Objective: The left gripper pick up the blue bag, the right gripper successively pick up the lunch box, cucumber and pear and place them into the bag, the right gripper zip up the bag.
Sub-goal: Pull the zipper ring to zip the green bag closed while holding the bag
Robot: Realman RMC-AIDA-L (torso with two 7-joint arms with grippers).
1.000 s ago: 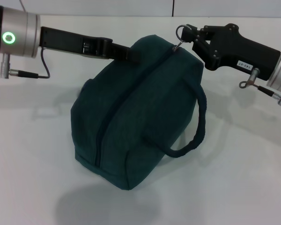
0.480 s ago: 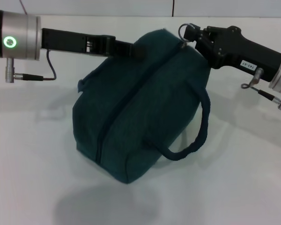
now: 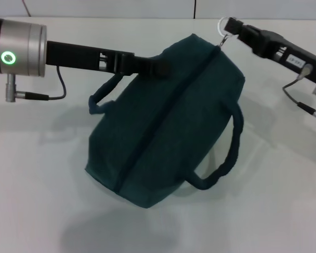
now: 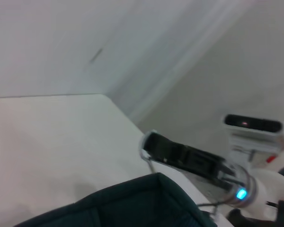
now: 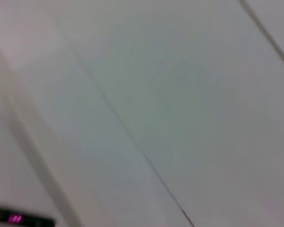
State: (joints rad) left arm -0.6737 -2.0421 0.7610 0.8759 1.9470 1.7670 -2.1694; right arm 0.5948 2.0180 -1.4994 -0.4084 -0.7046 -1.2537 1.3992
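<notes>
A: Far left, head view. Silver wrist, green lamp lit, black arm reaching rightward. The left pincer (image 3: 157, 65) is pressed together on the upper left edge of the blue bag (image 3: 163, 126), pinching the fabric there.

B: And the bag itself?

A: Mid-frame, tilted, its far end raised at the pincer, its near corner low toward the white desk (image 3: 37, 179) with a shadow beneath. One loop handle (image 3: 101, 94) hangs out on the left side just below the left arm; the other handle (image 3: 225, 153) droops off the right side. Zipper line (image 3: 166, 113) runs along the top from the near low end to the far high end, and it reads as drawn closed.

B: Right side?

A: The right pincer (image 3: 230, 26) sits at the far top corner of the bag, closed on the metal ring pull (image 3: 224, 31) at the end of the zipper. Its black body slants away toward the right edge.

B: Wrist cameras?

A: Left wrist view: a corner of the bag (image 4: 132, 203) low in frame, the right arm beyond it with its bluish lamp lit, the ring at its tip. Right wrist view: pale blurred surfaces and a black device with pink lights at the lower left; nothing of the task can be made out.
</notes>
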